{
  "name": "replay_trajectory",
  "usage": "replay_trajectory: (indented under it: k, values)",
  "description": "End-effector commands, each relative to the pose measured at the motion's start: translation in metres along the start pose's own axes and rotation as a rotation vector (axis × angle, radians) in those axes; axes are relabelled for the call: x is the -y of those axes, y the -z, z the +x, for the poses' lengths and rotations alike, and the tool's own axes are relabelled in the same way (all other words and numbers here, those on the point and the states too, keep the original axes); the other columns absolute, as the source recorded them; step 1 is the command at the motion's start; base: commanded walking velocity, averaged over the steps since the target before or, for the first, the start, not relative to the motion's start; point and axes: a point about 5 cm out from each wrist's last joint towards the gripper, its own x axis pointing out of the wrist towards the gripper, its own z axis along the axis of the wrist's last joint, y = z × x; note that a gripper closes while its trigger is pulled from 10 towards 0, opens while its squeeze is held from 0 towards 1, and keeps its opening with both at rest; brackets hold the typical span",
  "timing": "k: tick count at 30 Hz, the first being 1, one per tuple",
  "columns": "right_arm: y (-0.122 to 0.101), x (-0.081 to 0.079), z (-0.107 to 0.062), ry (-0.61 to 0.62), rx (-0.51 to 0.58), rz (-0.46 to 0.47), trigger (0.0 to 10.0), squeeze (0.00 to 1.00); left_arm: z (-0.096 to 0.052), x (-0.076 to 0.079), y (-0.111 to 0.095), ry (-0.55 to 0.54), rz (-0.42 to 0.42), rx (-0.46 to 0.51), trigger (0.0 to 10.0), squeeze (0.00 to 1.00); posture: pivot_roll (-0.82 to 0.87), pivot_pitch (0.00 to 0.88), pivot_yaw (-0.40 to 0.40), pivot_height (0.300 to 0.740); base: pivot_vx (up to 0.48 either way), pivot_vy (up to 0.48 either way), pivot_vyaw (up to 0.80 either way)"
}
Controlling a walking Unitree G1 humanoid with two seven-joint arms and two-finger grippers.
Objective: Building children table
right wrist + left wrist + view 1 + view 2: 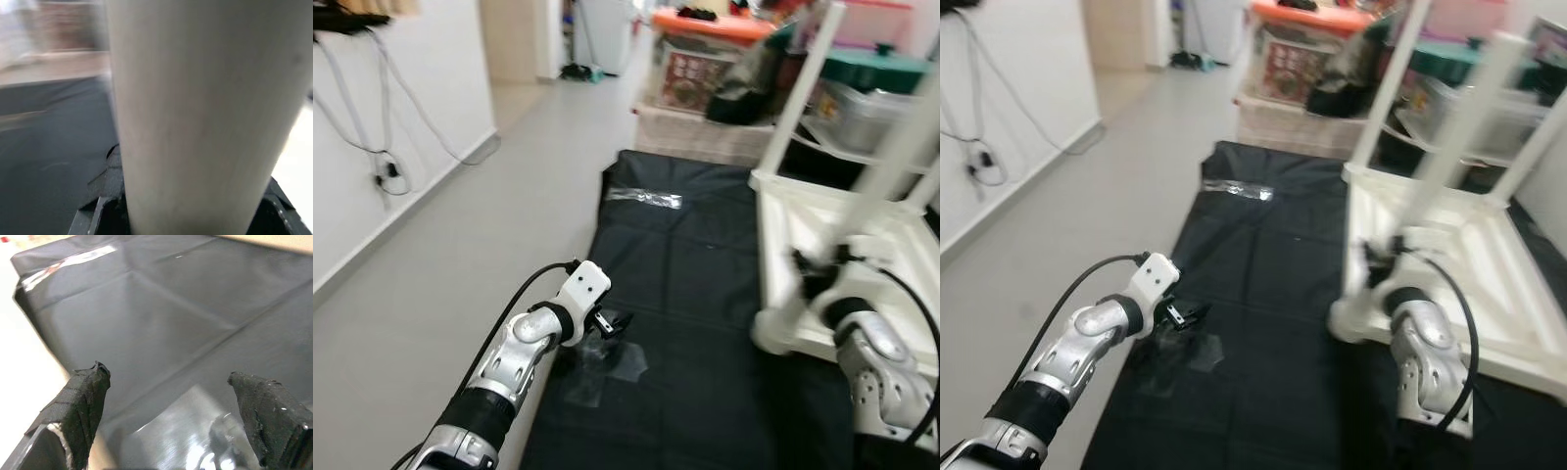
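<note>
There, a black sheet [705,323] covered the work table, and the white table [1474,259] lay upside down at its three o'clock edge. The right pincer [1376,266] gripped a table leg [195,112] near its base. At nine o'clock, the left pincer [168,396] hovered wide apart over clear tape stuck to the sheet.

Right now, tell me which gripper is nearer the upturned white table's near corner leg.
Right. The right gripper is closed around the white table leg near its base; the left gripper hovers open over the black sheet on the work table, well off to the left.
</note>
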Motion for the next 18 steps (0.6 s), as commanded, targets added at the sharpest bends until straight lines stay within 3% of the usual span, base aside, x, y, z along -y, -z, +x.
replay_trajectory:
  k: [1, 2, 3, 5, 6, 7, 9, 10, 11, 12, 13, 14, 15, 16, 18]
  values:
    - [0.022, 0.023, -0.026, 0.208, -0.103, -0.06, 0.0, 0.0, 0.001, 0.004, -0.001, 0.021, 0.006, 0.003, 10.0, 0.0, 0.11, 0.0, -0.094, 0.74, 0.0, 0.0, 0.0]
    - [0.023, 0.018, -0.041, 0.218, -0.094, -0.079, 0.0, 0.0, 0.001, 0.004, 0.0, 0.027, 0.005, 0.002, 10.0, 0.0, 0.1, 0.0, -0.083, 0.74, 0.0, 0.0, 0.0]
    - [0.022, 0.007, -0.051, 0.162, -0.094, -0.08, 3.9, 0.0, 0.002, 0.005, -0.001, 0.034, 0.005, 0.002, 10.0, 0.0, 0.1, 0.0, -0.083, 0.74, 0.0, 0.0, 0.0]
    - [0.022, 0.007, -0.051, 0.162, -0.094, -0.08, 3.9, 0.0, 0.002, 0.005, -0.001, 0.034, 0.005, 0.002, 10.0, 0.0, 0.1, 0.0, -0.083, 0.74, 0.0, 0.0, 0.0]
    - [0.019, -0.007, -0.058, 0.098, -0.095, -0.08, 10.0, 0.0, 0.002, 0.006, -0.001, 0.04, 0.005, 0.003, 10.0, 0.0, 0.1, 0.0, -0.083, 0.74, 0.0, 0.0, 0.0]
    - [0.019, -0.007, -0.058, 0.098, -0.095, -0.08, 10.0, 0.0, 0.002, 0.006, -0.001, 0.04, 0.005, 0.003, 10.0, 0.0, 0.1, 0.0, -0.083, 0.74, 0.0, 0.0, 0.0]
    - [0.009, -0.029, -0.062, -0.056, -0.028, -0.04, 10.0, 0.0, 0.004, 0.007, -0.002, 0.044, 0.006, 0.003, 10.0, 0.0, 0.09, 0.0, -0.078, 0.74, 0.0, 0.0, 0.0]
    - [0.009, -0.029, -0.062, -0.056, -0.028, -0.04, 10.0, 0.0, 0.004, 0.007, -0.002, 0.044, 0.006, 0.003, 10.0, 0.0, 0.09, 0.0, -0.078, 0.74, 0.0, 0.0, 0.0]
    - [-0.002, -0.037, -0.056, -0.154, 0.031, 0.007, 10.0, 1.0, 0.005, 0.005, -0.003, 0.043, 0.007, 0.007, 10.0, 0.0, 0.1, 0.0, -0.083, 0.74, 0.0, 0.0, 0.0]
    - [-0.014, -0.043, -0.05, -0.263, 0.061, 0.068, 10.0, 1.0, 0.005, 0.004, -0.004, 0.037, 0.008, 0.009, 10.0, 0.0, 0.09, 0.0, -0.09, 0.74, 0.0, 0.0, 0.0]
    - [-0.024, -0.046, -0.044, -0.339, 0.081, 0.101, 10.0, 0.5, 0.005, 0.002, -0.004, 0.033, 0.009, 0.01, 10.0, 0.0, 0.09, 0.0, -0.09, 0.74, 0.0, 0.0, 0.0]
    - [-0.024, -0.046, -0.044, -0.339, 0.081, 0.101, 10.0, 0.5, 0.005, 0.002, -0.004, 0.033, 0.009, 0.01, 10.0, 0.0, 0.09, 0.0, -0.09, 0.74, 0.0, 0.0, 0.0]
    - [-0.035, -0.044, -0.04, -0.424, 0.108, 0.118, 10.0, 0.0, 0.005, 0.002, -0.004, 0.028, 0.008, 0.01, 10.0, 0.0, 0.1, 0.0, -0.096, 0.74, 0.0, 0.0, 0.0]
    - [-0.035, -0.044, -0.04, -0.424, 0.108, 0.118, 10.0, 0.0, 0.005, 0.002, -0.004, 0.028, 0.008, 0.01, 10.0, 0.0, 0.1, 0.0, -0.096, 0.74, 0.0, 0.0, 0.0]
    - [-0.051, -0.039, -0.038, -0.617, 0.167, 0.103, 10.0, 0.0, 0.005, 0.004, -0.003, 0.025, 0.005, 0.011, 10.0, 0.0, 0.11, 0.0, -0.106, 0.74, 0.0, 0.0, 0.0]
